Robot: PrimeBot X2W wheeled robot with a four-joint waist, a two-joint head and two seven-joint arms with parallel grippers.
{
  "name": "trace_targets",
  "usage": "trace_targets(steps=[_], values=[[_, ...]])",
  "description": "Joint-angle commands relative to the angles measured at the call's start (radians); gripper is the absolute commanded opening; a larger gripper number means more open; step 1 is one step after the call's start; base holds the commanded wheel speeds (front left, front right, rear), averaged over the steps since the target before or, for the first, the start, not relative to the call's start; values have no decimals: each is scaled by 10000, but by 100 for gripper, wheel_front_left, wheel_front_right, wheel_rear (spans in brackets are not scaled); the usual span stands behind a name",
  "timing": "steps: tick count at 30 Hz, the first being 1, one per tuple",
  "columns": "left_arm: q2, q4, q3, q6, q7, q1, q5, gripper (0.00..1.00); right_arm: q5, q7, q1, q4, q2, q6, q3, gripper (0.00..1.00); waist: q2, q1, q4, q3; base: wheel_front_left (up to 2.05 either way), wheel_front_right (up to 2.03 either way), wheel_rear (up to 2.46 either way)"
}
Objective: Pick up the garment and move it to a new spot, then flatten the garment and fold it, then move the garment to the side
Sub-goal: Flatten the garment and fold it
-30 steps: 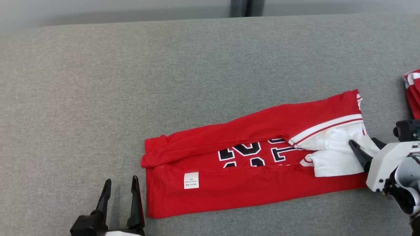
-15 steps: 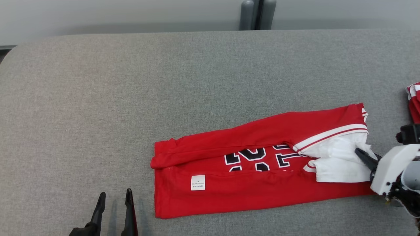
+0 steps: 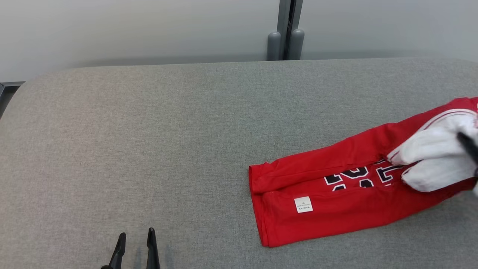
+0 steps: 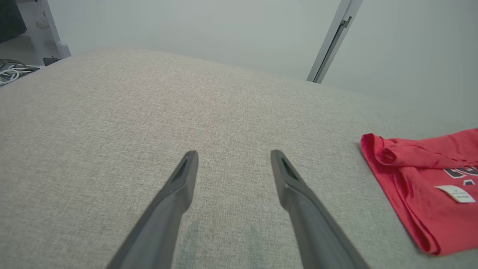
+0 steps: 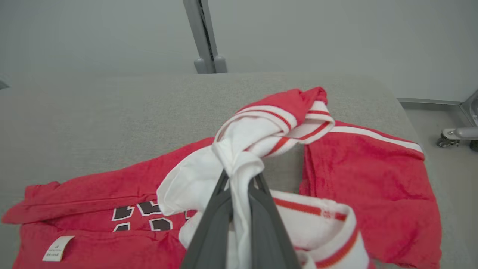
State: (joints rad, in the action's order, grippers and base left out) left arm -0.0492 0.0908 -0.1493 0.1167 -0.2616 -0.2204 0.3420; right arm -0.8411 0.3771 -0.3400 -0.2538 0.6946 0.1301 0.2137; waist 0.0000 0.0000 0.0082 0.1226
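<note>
Head view: the red folded jersey with white striped trim and black numerals lies on the right part of the grey fabric-covered desk and runs out past the right border. Its white care label faces up. One dark finger of the right arm crosses the bunched white cloth at the jersey's right end. The left arm's fingers rise at the bottom edge, well apart from the jersey. Left wrist view: the left jaws stand wide and empty over bare desk, and the jersey's folded end lies off to one side. Right wrist view: the right jaws are narrow, clamped on a twisted bunch of the jersey's white cloth, which is raised while the red body lies on the desk. A second red garment with a white stripe lies just beside the held end, near the desk's corner. I judge this to be the final move to the side. Hazards: the grip takes one bunched layer only, so a pull may draw that layer out and open the fold. The trailing end may drag on the coarse desk cover and skew. The held end may snag the second garment. Too much travel may carry the jersey over the desk's edge.
</note>
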Motion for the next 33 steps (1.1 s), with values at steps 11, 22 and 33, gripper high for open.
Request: trace_targets(steps=[11, 22, 33], values=[[-38, 208, -258, -105, -40, 442, 96, 100, 518, 1227, -231, 2090, -2631, 9, 3047, 0, 0, 0, -35, 440, 0, 0, 0], [-35, 322, -318, -13, -41, 313, 153, 100, 1180, 736, -573, 390, -4483, 11, 3798, 0, 0, 0, 315, 448, 0, 0, 0], [-34, 363, -67, -102, -41, 154, -70, 100, 1559, -1268, -64, 623, -4766, 9, 3480, 100, 0, 0, -60, 96, 0, 0, 0]])
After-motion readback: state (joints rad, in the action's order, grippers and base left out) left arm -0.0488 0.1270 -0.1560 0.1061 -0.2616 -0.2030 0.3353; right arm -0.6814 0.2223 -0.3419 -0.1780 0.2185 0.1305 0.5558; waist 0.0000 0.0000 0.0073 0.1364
